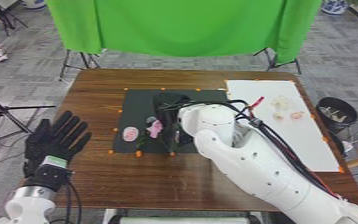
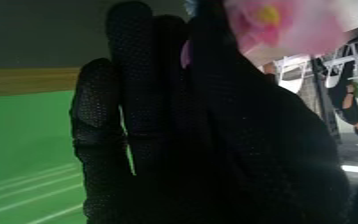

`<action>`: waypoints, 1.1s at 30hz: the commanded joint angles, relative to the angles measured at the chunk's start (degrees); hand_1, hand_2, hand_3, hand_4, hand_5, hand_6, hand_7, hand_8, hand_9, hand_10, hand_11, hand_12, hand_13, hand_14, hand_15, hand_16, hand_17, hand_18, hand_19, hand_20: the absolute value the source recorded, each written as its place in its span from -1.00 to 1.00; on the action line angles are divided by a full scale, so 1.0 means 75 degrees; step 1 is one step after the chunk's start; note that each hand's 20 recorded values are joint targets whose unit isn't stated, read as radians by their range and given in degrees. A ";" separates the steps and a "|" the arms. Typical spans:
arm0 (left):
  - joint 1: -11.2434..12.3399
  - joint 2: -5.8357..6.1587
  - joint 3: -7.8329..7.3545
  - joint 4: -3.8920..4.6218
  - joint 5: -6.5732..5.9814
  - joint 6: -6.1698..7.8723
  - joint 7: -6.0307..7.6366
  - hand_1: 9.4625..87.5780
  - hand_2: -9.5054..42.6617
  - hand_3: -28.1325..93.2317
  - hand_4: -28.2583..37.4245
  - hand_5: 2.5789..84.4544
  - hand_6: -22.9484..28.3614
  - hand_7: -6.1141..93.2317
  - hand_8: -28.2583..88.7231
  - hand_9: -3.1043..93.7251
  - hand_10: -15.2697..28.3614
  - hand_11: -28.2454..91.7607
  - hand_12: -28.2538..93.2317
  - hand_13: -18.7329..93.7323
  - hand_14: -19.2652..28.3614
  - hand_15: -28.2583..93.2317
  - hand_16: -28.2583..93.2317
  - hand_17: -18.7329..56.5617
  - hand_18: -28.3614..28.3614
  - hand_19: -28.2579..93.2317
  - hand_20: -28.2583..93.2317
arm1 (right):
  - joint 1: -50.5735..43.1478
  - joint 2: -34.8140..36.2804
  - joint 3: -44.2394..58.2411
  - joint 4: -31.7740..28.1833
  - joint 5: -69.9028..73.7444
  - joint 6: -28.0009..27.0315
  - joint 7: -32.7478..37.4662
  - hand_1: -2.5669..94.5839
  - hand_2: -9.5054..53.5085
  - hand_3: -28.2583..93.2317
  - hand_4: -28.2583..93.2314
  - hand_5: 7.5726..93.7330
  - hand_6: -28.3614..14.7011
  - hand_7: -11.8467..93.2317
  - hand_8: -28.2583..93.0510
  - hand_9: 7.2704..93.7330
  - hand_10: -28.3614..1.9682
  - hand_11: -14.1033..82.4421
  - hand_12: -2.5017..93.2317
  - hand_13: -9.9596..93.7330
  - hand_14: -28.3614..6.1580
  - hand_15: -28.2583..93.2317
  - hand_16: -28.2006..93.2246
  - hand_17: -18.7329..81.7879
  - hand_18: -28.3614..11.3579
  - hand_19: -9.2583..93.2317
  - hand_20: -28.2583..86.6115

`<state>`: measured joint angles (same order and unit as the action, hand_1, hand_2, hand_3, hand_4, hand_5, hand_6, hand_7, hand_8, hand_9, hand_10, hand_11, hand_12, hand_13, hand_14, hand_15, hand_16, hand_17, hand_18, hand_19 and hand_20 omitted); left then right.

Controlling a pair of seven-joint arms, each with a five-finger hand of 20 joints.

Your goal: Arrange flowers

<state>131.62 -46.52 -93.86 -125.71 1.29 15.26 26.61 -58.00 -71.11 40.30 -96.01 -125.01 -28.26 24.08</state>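
right hand (image 1: 168, 99): over the dark mat (image 1: 134, 111), arm reaching across from the mat's right. cannot tell whether it is open or gripping. right wrist view: pink flower with yellow centre (image 2: 269, 16) close alongside the right hand (image 2: 171, 135), blurred; contact cannot be told.

left hand (image 1: 53, 144): left of the mat, at the table's edge, open, fingers straight and spread.

flowers by the mat: pink flower (image 1: 155, 128) over its left part, just left of the right hand. round pale pink flower (image 1: 130, 133) near its left edge, left of the other. a bit of green (image 1: 140, 144) shows just nearer than these two.

outward: white sheet (image 1: 322, 145) to the mat's right, bearing pale flowers (image 1: 280, 103), some cream, some peach. brown table (image 1: 113, 182) under both. dark bin (image 1: 337, 126) beyond the sheet, right of the mat. green cloth (image 1: 171, 27) hangs past the mat's far side.
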 commanded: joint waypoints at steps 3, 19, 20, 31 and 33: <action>0.0045 -0.0033 -0.0021 -0.0012 0.0021 0.0072 -0.0079 -0.51 -0.19 0.66 -1.00 -0.05 0.26 -0.58 -0.67 -0.21 0.42 -0.21 -0.35 -0.23 0.50 0.08 -0.64 -0.70 0.57 0.14 -0.39 | -0.0083 -0.0077 0.0206 0.0021 -0.0003 -0.0327 0.0122 0.13 -0.99 0.66 -1.00 0.38 0.27 -0.41 -0.59 0.49 0.14 -0.43 -0.59 0.53 0.14 0.03 -0.04 0.03 -0.66 0.74 0.06; -0.0024 -0.0146 0.0021 0.0007 0.0041 -0.0014 -0.0030 -0.51 -0.19 0.66 -1.00 -0.07 0.26 -0.57 -0.67 -0.22 0.42 -0.21 -0.35 -0.23 0.50 0.08 -0.64 -0.70 0.57 0.13 -0.39 | -0.0693 0.1110 0.1710 -0.1216 0.0170 0.0400 0.0733 -0.04 -1.00 0.75 -1.00 0.15 0.18 -0.45 -0.74 0.22 -0.08 -0.46 -0.66 0.48 0.00 0.13 -0.20 0.02 -0.69 0.75 0.02; -0.0026 -0.0141 0.0011 0.0002 0.0057 -0.0033 -0.0017 -0.51 -0.19 0.66 -1.00 -0.07 0.26 -0.57 -0.67 -0.22 0.42 -0.21 -0.35 -0.23 0.50 0.08 -0.64 -0.70 0.57 0.13 -0.39 | -0.0771 0.1308 0.1912 -0.1263 0.0167 0.0480 0.0843 -0.05 -1.00 0.75 -1.00 0.13 0.17 -0.46 -0.74 0.21 -0.09 -0.47 -0.66 0.46 -0.02 0.14 -0.20 0.01 -0.69 0.75 0.02; -0.0033 -0.0083 0.0053 -0.0016 -0.0012 0.0051 0.0145 -0.51 -0.19 0.66 -1.00 -0.07 0.26 -0.57 -0.67 -0.22 0.42 -0.21 -0.35 -0.23 0.49 0.08 -0.64 -0.70 0.57 0.13 -0.39 | -0.1694 0.2824 0.3819 -0.0744 0.0184 0.0995 0.1561 -0.02 -0.99 0.76 -1.00 0.00 0.17 -0.47 -0.73 0.01 0.10 -0.51 -0.71 0.36 -0.06 0.12 -0.26 -0.03 -0.65 0.67 -0.03; 0.0026 -0.0087 0.0033 -0.0024 -0.0034 0.0064 0.0181 -0.51 -0.19 0.66 -1.00 -0.06 0.26 -0.57 -0.67 -0.22 0.43 -0.21 -0.35 -0.23 0.50 0.08 -0.64 -0.70 0.57 0.13 -0.39 | -0.1713 0.2911 0.3892 -0.0639 0.0209 0.0692 0.1619 0.03 -1.00 0.75 -1.00 0.04 0.22 -0.47 -0.74 0.04 0.17 -0.51 -0.72 0.39 0.00 0.10 -0.25 -0.04 -0.65 0.67 -0.02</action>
<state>130.70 -47.08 -93.35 -125.60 1.32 15.30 27.13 -68.50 -55.94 65.77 -104.54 -119.30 -20.72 35.39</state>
